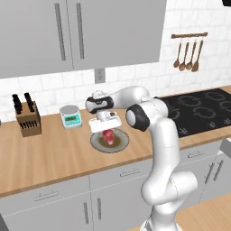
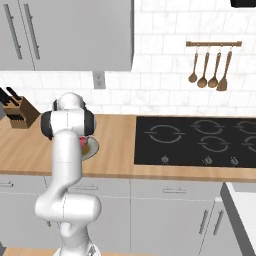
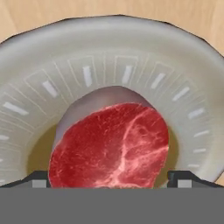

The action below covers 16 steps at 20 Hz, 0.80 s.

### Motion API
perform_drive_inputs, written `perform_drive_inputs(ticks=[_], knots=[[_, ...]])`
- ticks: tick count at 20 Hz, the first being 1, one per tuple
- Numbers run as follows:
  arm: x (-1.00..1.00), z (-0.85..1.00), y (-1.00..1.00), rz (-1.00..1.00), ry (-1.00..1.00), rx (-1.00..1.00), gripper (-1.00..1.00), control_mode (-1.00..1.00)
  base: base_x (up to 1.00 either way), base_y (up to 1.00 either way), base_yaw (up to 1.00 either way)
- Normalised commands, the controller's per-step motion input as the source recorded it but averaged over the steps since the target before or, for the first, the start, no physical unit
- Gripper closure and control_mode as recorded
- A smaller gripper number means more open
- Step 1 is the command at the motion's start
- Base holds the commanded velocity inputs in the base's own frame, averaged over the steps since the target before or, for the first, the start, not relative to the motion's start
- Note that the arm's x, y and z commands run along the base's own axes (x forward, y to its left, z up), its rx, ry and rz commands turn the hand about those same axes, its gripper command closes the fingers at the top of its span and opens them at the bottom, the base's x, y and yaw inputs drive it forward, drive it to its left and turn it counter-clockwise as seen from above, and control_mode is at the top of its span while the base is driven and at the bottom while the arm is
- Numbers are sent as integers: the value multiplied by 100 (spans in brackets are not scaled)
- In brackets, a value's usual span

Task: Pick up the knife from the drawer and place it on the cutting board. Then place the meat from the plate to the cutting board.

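The meat [image 1: 108, 136], a red slab with a paler edge, lies in the middle of the round grey plate [image 1: 96, 143] on the wooden counter. My gripper [image 1: 107, 132] points straight down just above it. In the hand view the meat [image 3: 113, 148] sits close up between my two dark fingertips [image 3: 37, 179], which stand wide apart on either side without touching it, so the gripper [image 3: 108, 179] is open. The plate's rim [image 3: 109, 39] curves around it. From the right base view a sliver of meat [image 2: 81, 142] and plate [image 2: 93, 148] shows behind my arm. The cutting board is out of view.
A knife block [image 1: 28, 119] with black-handled knives and a white scale [image 1: 71, 116] stand on the counter left of the plate. The black cooktop [image 1: 198, 110] lies to the right, with wooden utensils [image 1: 187, 54] hanging above. Closed grey drawer fronts [image 1: 129, 173] run below the counter edge.
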Motion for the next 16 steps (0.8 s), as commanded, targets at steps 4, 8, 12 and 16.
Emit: perform_drive_inputs(ticks=[4,8,12,16], knots=[[0,-36,-15,0,-7,6,-100,-100,0,0,0],[0,-40,0,0,-13,5,-100,-100,0,0,0],[0,-28,-1,0,-16,6,-100,-100,0,0,0],[-20,-6,-2,0,-23,3,-100,-100,0,0,0]])
